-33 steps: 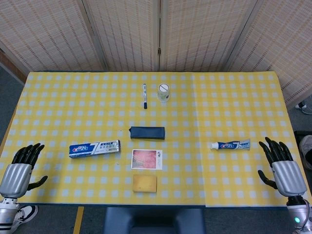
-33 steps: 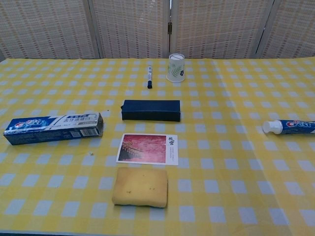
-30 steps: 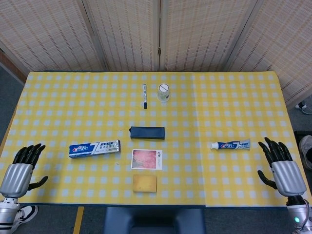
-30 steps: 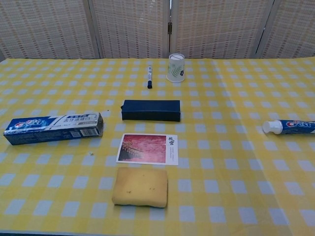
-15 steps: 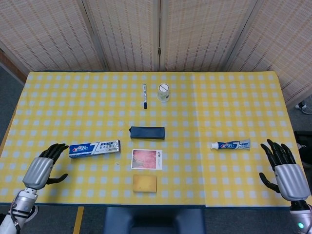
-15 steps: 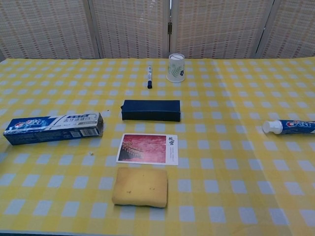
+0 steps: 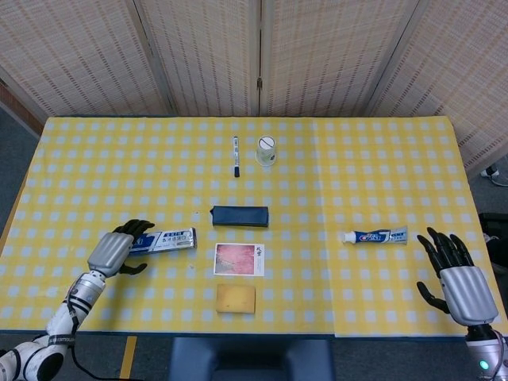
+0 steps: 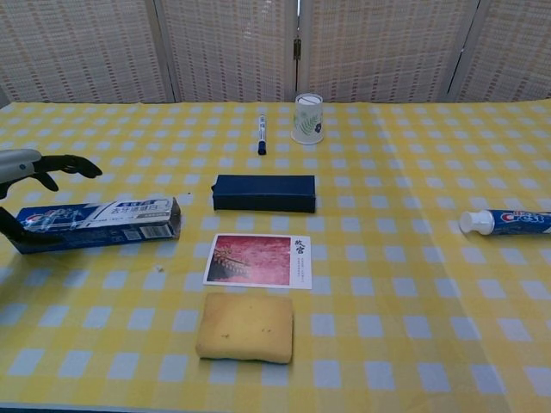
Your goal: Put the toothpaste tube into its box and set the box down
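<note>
The toothpaste box (image 7: 168, 238) (image 8: 99, 224), blue and silver, lies flat at the left of the yellow checked table. My left hand (image 7: 117, 250) (image 8: 24, 168) hovers over the box's left end, fingers spread above it and thumb low at its near side, gripping nothing. Far off at the right lies the toothpaste tube (image 7: 375, 236) (image 8: 508, 221), its white cap pointing left. Near the table's front right corner my right hand (image 7: 456, 274) stays open, fingers spread, a short way right of the tube; the chest view does not show it.
A dark blue case (image 7: 240, 215) lies mid-table, with a picture card (image 7: 239, 259) and a yellow sponge (image 7: 236, 298) in front of it. A marker (image 7: 236, 155) lies and a paper cup (image 7: 266, 151) stands further back. A woven screen backs the table.
My left hand has travelled from the front left table edge rightward and forward to the box's left end. The right hand has barely shifted. Box and tube lie as before.
</note>
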Robot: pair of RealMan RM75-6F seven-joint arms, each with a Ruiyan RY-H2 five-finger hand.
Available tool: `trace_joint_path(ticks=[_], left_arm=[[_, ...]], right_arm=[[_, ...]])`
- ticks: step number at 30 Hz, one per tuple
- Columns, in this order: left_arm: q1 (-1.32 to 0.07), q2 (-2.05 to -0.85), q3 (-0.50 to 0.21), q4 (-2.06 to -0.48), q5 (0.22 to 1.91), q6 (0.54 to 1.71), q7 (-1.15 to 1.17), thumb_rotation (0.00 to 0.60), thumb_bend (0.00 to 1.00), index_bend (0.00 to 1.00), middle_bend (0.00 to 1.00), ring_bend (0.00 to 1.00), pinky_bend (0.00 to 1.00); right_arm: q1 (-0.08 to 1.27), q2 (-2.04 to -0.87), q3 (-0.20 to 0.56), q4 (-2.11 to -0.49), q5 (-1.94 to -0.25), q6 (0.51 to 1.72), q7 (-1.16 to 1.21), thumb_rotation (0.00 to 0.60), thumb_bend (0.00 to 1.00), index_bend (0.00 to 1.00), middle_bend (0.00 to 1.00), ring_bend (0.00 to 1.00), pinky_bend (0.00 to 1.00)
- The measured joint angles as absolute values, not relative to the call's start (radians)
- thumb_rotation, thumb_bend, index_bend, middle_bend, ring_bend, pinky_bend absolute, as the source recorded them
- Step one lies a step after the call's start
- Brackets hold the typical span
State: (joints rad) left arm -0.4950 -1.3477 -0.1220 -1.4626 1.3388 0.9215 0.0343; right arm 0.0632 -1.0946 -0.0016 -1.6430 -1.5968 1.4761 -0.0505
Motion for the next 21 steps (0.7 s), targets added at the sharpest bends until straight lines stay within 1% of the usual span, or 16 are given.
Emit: trace_joint_path(ticks=[5,9,12,16,21], left_arm=[[-0.538,-1.402,-0.13,-1.389,1.295,0.87,0.048,0.6,0.28,0.19,0.17,0.13,0.25],[-0.561,-1.429,-0.134,-1.341,1.285,0.854,0.042,0.6,0.28,0.2,0.18,0.15,0.26],[-0.574,-1.445,-0.137,-1.309,1.279,0.848,0.035,0.6,0.29,0.22,0.2,0.17,0.28],[-0.583,-1.472,-0.14,-1.269,1.264,0.847,0.037,0.6,0.28,0.27,0.25,0.24,0.32],[-0.601,-1.5,-0.14,-1.225,1.238,0.825,0.05,0.6,0.28,0.29,0.27,0.26,0.35]], right_arm=[[0.067,-1.09,0.002,-1.642,-1.579,1.462,-0.04,0.6,0.35,0.0,0.0,0.0,0.0],[0.073,-1.09,0.006,-1.64,-1.566,1.448,-0.039,0.6,0.35,0.0,0.0,0.0,0.0],[0.076,-1.091,0.011,-1.635,-1.567,1.45,-0.033,0.6,0.35,0.0,0.0,0.0,0.0],[0.076,-1.099,0.019,-1.612,-1.582,1.477,0.0,0.6,0.35,0.0,0.0,0.0,0.0],[0.075,-1.109,0.026,-1.593,-1.59,1.497,0.021,0.6,0.35,0.0,0.0,0.0,0.0]])
